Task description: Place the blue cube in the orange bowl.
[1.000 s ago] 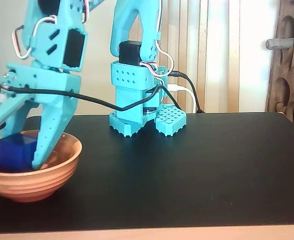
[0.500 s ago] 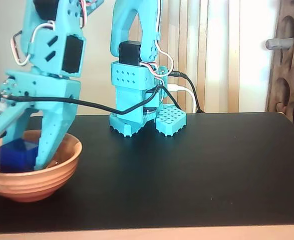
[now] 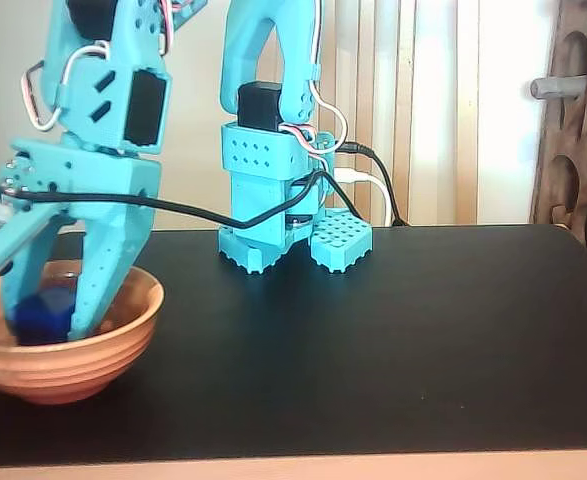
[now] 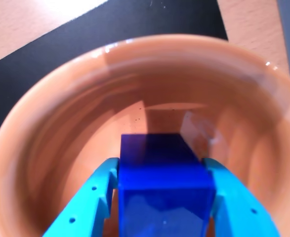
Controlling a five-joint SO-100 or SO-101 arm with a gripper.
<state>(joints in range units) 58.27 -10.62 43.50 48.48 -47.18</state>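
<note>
Fixed view, far left: the gripper (image 3: 45, 318) releases the blue cube (image 3: 43, 312) inside the orange bowl (image 3: 68, 362). Cube judged light, rigid, matte; flat opposite side faces give the surest hold. Bowl glossy, probably slippery.

My fixed view sits raised in front of the worktop (image 3: 423, 330), looking obliquely down across it toward the arm's base (image 3: 273, 200). My wrist view points straight down, very close, between the end effector (image 4: 162, 197) fingers. Both share the orange bowl (image 3: 123, 345) and blue cube (image 4: 162, 192) inside it.
</note>
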